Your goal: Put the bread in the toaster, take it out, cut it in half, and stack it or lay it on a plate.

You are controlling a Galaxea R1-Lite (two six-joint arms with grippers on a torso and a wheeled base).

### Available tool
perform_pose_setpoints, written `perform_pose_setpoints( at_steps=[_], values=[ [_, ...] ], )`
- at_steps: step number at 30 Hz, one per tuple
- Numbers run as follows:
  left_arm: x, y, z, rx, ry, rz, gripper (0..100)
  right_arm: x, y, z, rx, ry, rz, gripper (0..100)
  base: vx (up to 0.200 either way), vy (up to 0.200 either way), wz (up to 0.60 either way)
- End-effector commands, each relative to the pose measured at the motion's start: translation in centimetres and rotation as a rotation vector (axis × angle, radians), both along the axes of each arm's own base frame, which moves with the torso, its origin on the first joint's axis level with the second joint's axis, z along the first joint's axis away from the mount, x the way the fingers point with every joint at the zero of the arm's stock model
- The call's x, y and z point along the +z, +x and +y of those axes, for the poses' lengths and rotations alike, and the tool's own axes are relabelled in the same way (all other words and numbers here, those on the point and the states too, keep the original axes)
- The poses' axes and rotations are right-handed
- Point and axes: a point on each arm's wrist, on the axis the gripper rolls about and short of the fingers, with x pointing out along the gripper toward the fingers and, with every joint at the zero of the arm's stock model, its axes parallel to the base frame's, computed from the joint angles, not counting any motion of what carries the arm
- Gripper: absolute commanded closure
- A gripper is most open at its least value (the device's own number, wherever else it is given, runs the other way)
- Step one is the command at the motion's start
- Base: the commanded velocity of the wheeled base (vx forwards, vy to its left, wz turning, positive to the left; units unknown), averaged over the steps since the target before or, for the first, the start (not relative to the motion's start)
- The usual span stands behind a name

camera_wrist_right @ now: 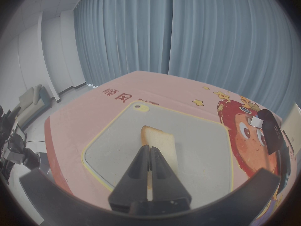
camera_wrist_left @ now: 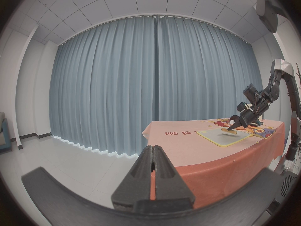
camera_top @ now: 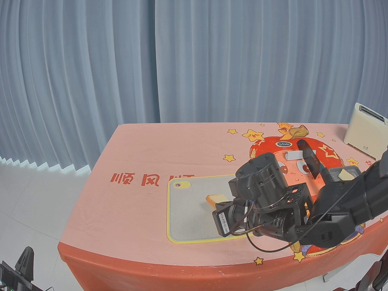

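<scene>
A slice of bread (camera_wrist_right: 160, 144) with a browned crust is held tilted, nearly flat, just over the grey, yellow-rimmed cutting board (camera_wrist_right: 200, 154). My right gripper (camera_wrist_right: 149, 148) is shut on its near edge. From the head view the bread (camera_top: 216, 199) pokes out left of the right gripper (camera_top: 223, 207) over the board (camera_top: 188, 219). The cream toaster (camera_top: 367, 131) stands at the table's far right corner. My left gripper (camera_wrist_left: 152, 153) is shut on nothing, low and off the table's left side, looking across at the right gripper (camera_wrist_left: 233, 126) and board (camera_wrist_left: 223, 138).
A black knife-like object (camera_top: 309, 158) with a white tag (camera_top: 294, 155) sticks up behind the right arm. Beside it a dark tray (camera_top: 344, 175) holds a pale piece. The pink tablecloth (camera_top: 137, 158) is bare left of the board and behind it.
</scene>
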Motion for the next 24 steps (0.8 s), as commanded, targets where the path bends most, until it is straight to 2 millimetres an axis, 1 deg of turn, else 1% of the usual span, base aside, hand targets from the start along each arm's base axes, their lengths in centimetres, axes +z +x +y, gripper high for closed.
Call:
perform_pose_setpoints(
  at_steps=[1,3,6,7,9,10,11,12,17,18,20,22,24],
  values=[
    [-0.5,0.0,0.0,0.0,0.0,0.001,100,2.2,-0.3,-0.8,-0.008,0.05,-0.042,100,0.0,0.0,0.0],
    [-0.5,0.0,0.0,0.0,0.0,0.0,100,2.8,-0.4,-1.1,-0.011,0.064,-0.052,100,0.0,0.0,0.0],
    [-0.5,0.0,0.0,0.0,0.0,0.001,100,3.0,-0.3,-1.4,-0.022,0.075,-0.056,100,0.0,0.0,0.0],
    [-0.5,0.0,0.0,0.0,0.0,0.001,100,3.8,-0.4,-1.9,-0.032,0.092,-0.069,100,0.0,0.0,0.0],
    [-0.5,0.0,0.0,0.0,0.0,0.001,100,4.4,-0.6,-2.7,-0.044,0.108,-0.082,100,0.0,0.0,0.0],
    [-0.5,0.0,0.0,0.0,0.0,0.001,100,4.4,-0.6,-2.7,-0.044,0.108,-0.082,100,0.0,0.0,0.0],
    [-0.5,0.0,0.0,0.0,0.0,0.001,100,5.0,-1.0,-3.7,-0.055,0.121,-0.093,100,0.0,0.0,0.0],
    [-0.5,0.0,0.0,0.0,0.0,0.001,100,5.2,-1.1,-3.9,-0.058,0.124,-0.096,100,0.0,0.0,0.0],
    [-0.5,0.0,0.0,0.0,0.0,0.001,100,6.5,-2.4,-6.7,-0.09,0.155,-0.123,100,0.0,0.0,0.0],
    [-0.5,0.0,0.0,0.0,0.0,0.001,100,6.8,-2.9,-7.5,-0.099,0.162,-0.132,100,0.0,0.0,0.0],
    [-0.5,0.0,0.0,0.0,0.0,0.001,100,6.9,-3.0,-8.1,-0.11,0.166,-0.137,100,0.0,0.0,0.0],
    [-0.5,0.0,0.0,0.0,0.001,0.001,100,7.2,-3.5,-9.6,-0.137,0.177,-0.147,100,0.0,0.0,0.0],
    [-0.5,0.0,0.0,0.0,0.0,0.001,100,7.2,-3.7,-10.2,-0.147,0.179,-0.148,100,0.0,0.0,0.0]
  ],
)
